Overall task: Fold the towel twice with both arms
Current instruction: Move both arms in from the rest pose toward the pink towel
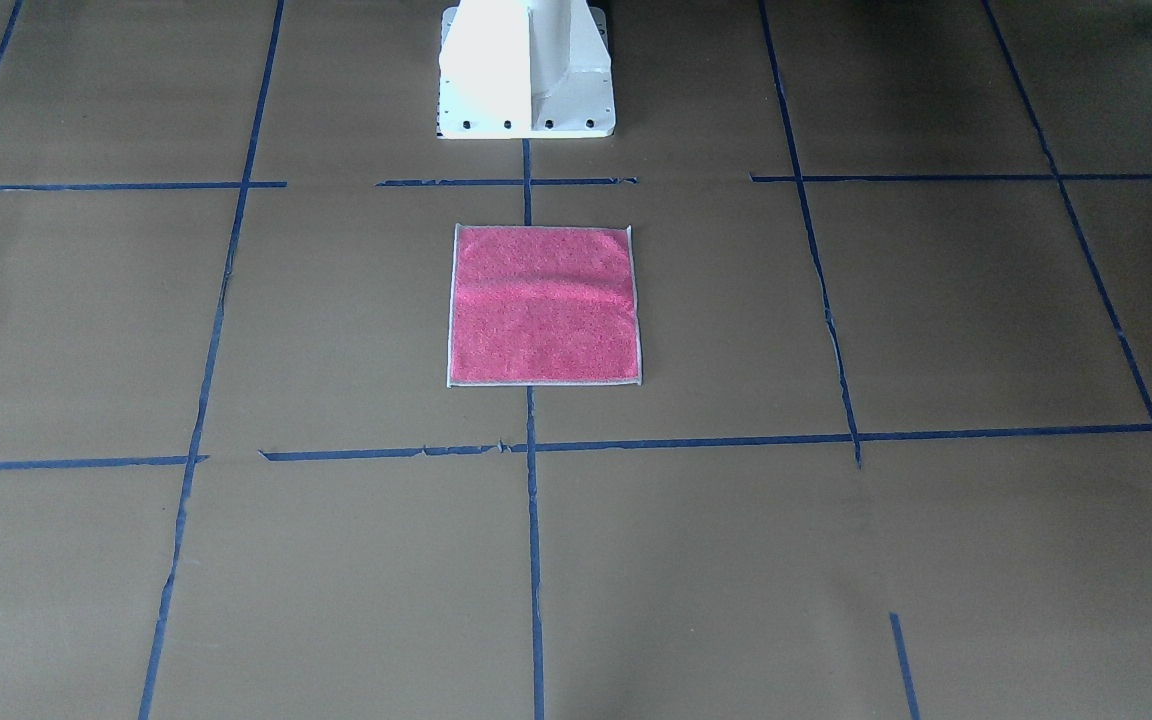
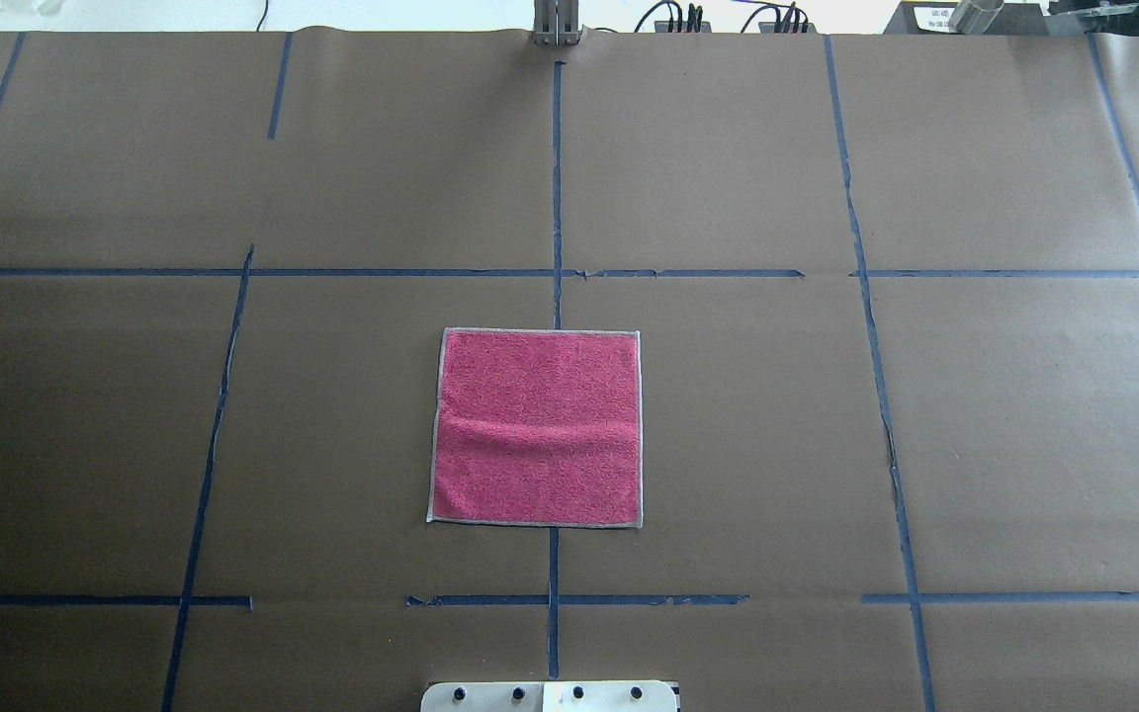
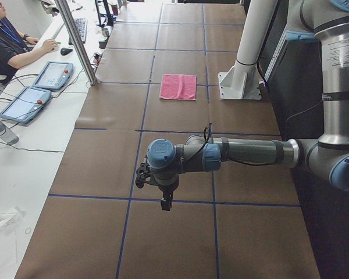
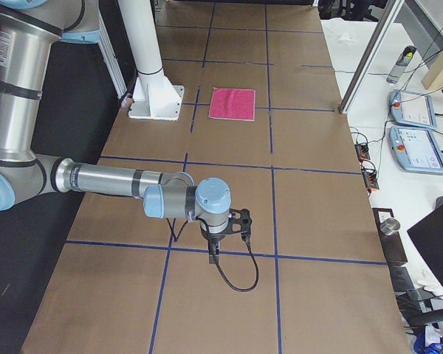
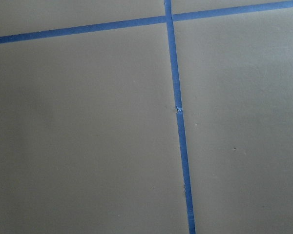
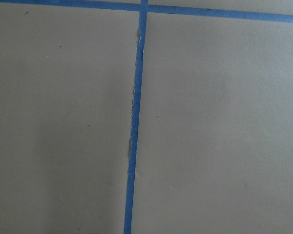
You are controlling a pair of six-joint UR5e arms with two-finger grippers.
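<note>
Towel (image 2: 537, 427) flat, pink side up, unfolded
Left gripper (image 3: 164, 200) and right gripper (image 4: 213, 254): apart or together, cannot tell. Seen from overhead, best pinch both 6 o'clock corners and carry them level to the 12 o'clock edge.

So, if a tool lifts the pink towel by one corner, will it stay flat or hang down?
Probably it hangs limp: the pink towel is thin terry cloth with a soft crease across its middle. Pushed, it would likely bunch on the brown paper.

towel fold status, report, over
Left gripper and right gripper hang over opposite ends of the table, open or shut unclear. Towel flat, pink face up, not yet folded. Nothing lying on it.
</note>
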